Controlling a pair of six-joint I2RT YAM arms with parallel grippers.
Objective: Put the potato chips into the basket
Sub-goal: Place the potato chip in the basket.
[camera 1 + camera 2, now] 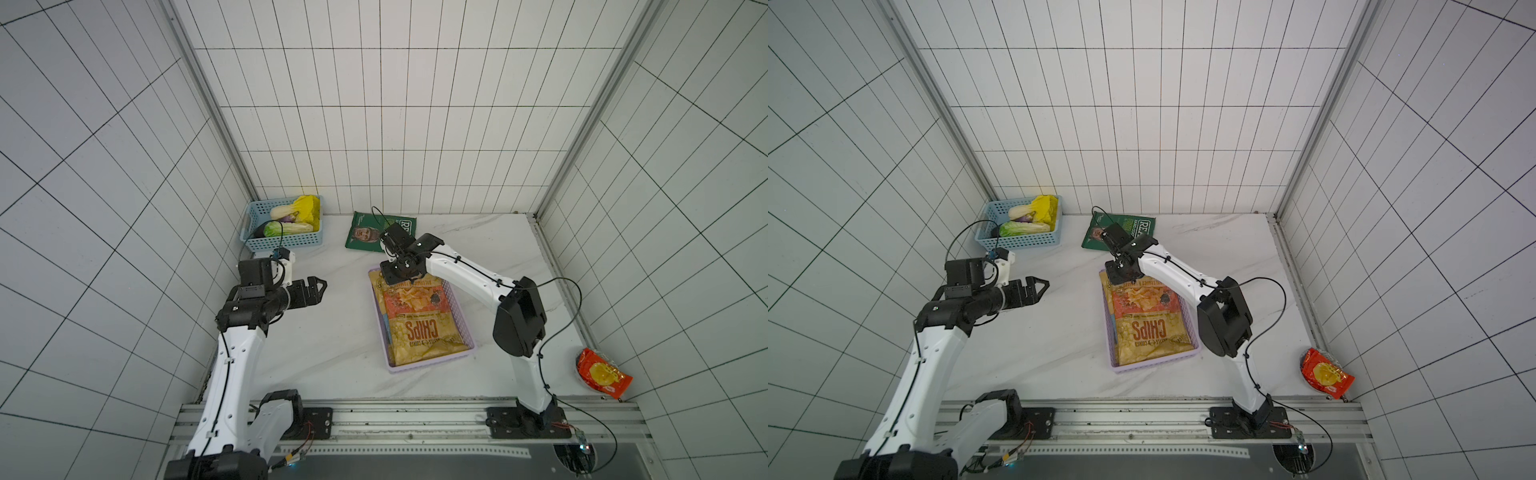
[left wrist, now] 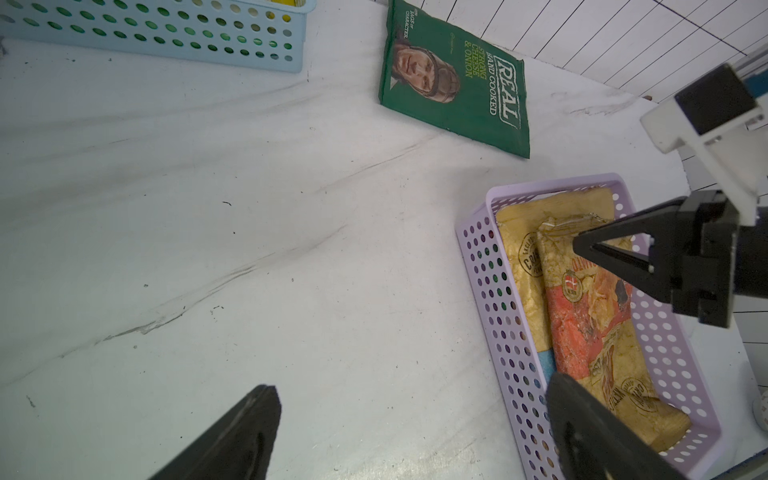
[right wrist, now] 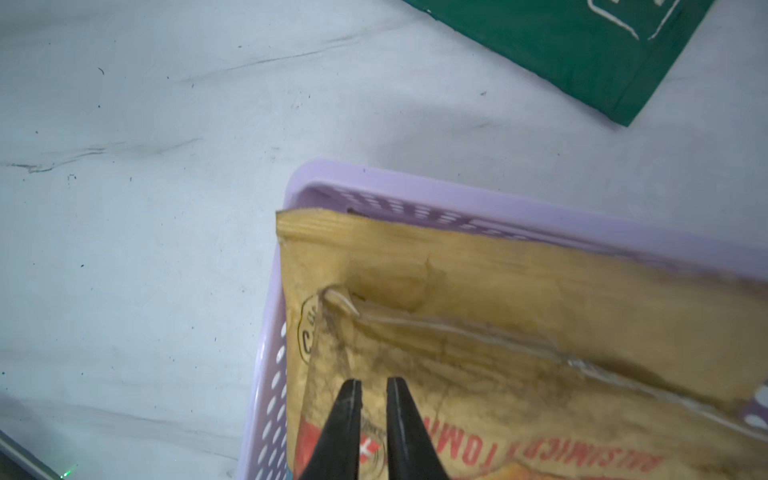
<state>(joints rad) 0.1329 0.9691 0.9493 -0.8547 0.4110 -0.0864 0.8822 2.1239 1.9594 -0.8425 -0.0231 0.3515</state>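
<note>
Where tiled walls [image 1: 395, 124] meet, marble tbl [image 1: 332, 340], lilac basket [image 1: 432, 360]

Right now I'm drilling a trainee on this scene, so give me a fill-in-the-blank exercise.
The top bag in the lilac basket reads ____.
The REAL bag on the table is coloured ____.
The vegetables sit in the corner basket, coloured ____.
The left gripper is wide ____.
Missing: CHIPS; green; blue; open.

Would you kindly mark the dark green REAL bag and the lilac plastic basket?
dark green REAL bag [image 2: 457, 83], left wrist view, middle of printed front.
lilac plastic basket [image 2: 498, 299], left wrist view, perforated side wall.
</note>
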